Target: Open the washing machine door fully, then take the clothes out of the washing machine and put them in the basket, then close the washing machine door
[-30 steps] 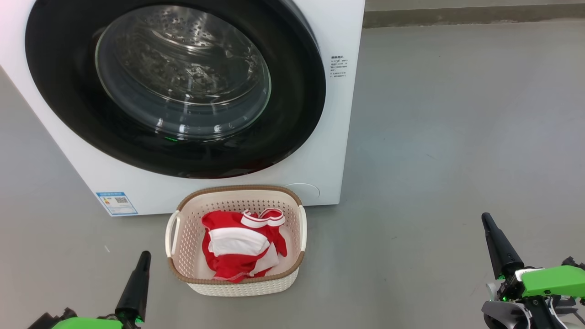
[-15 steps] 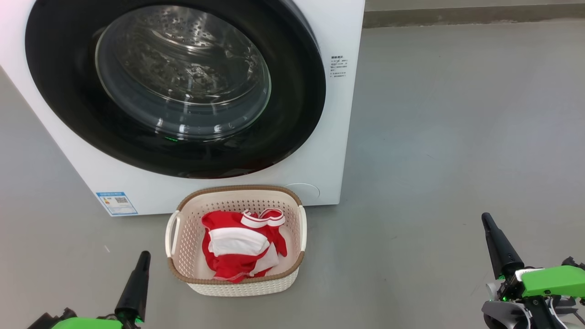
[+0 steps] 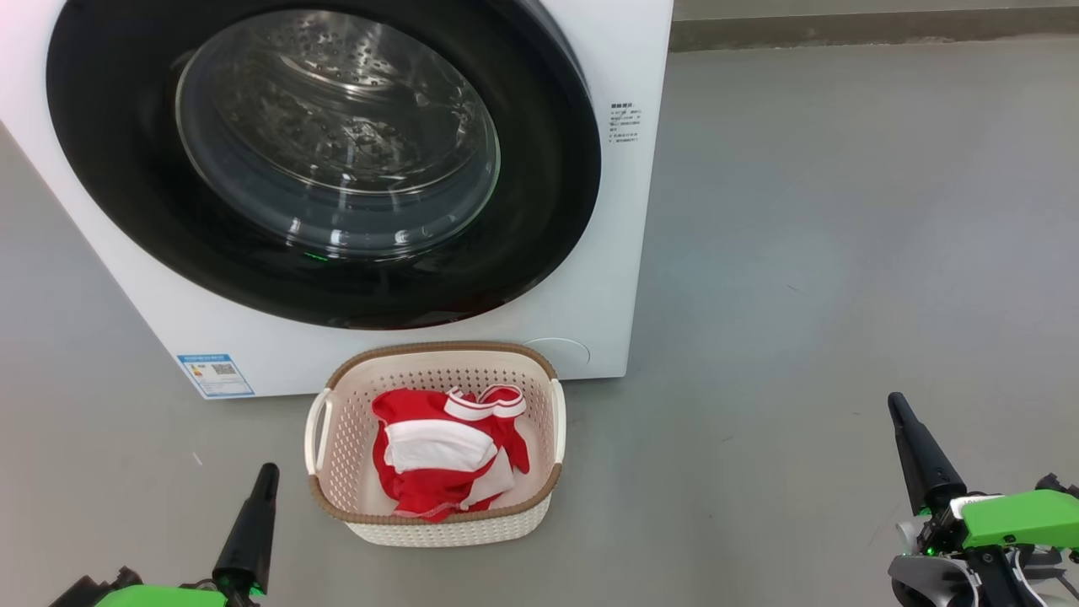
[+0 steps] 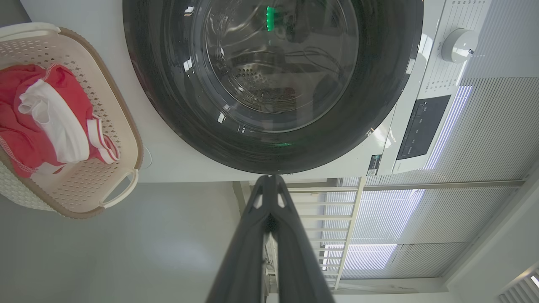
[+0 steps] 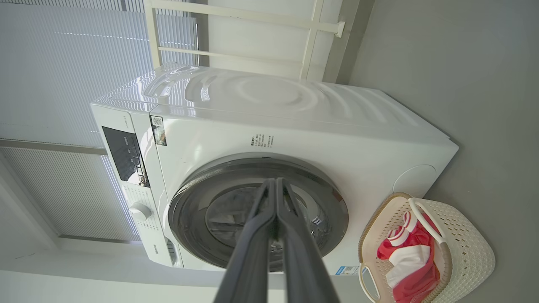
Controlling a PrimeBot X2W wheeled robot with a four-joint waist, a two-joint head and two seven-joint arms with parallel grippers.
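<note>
Smooth grey floor (image 3: 843,253); bright white slatted blinds (image 5: 54,75); white rail frame (image 5: 311,33) beside blinds.

No text legible: print is there, but too small or blurred for you to read.
On the washing machine (image 3: 615,253) front, head view gives you a blue label (image 3: 216,374) w/ a QR code at the lower left corner, and a small block of dark print (image 3: 625,124) near the top right; chars unreadable. Right wrist view shows you a QR sticker (image 5: 159,130) beside the dark control panel (image 5: 126,155), and a short wordmark (image 5: 157,245) near the dial (image 5: 139,211); letters can't be made out. Faint marks on the panel and fine print lines round the dial: also illegible.
</note>
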